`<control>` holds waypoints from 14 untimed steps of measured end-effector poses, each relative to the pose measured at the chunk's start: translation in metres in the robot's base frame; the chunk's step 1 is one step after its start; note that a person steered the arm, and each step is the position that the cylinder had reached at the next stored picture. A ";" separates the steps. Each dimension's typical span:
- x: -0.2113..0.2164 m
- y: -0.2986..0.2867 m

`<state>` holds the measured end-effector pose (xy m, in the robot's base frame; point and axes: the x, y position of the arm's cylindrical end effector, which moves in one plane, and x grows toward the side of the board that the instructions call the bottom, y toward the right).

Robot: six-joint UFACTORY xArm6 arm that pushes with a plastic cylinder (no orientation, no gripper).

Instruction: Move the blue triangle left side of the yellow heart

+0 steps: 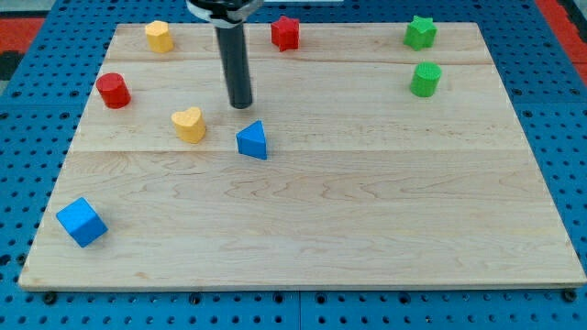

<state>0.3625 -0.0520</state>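
The blue triangle (252,141) lies on the wooden board (367,211) a little left of centre. The yellow heart (189,124) lies to its left, a short gap between them. My tip (241,105) is the lower end of the dark rod. It stands just above the blue triangle toward the view's top, slightly to its left, and to the right of the yellow heart. It touches neither block.
A red cylinder (114,90) and a yellow block (159,36) sit at the upper left. A red star (286,33) is at the top centre. A green star (420,32) and a green cylinder (426,80) are at the upper right. A blue cube (82,222) is at the lower left.
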 end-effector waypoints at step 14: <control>0.086 -0.220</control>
<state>0.4486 -0.2724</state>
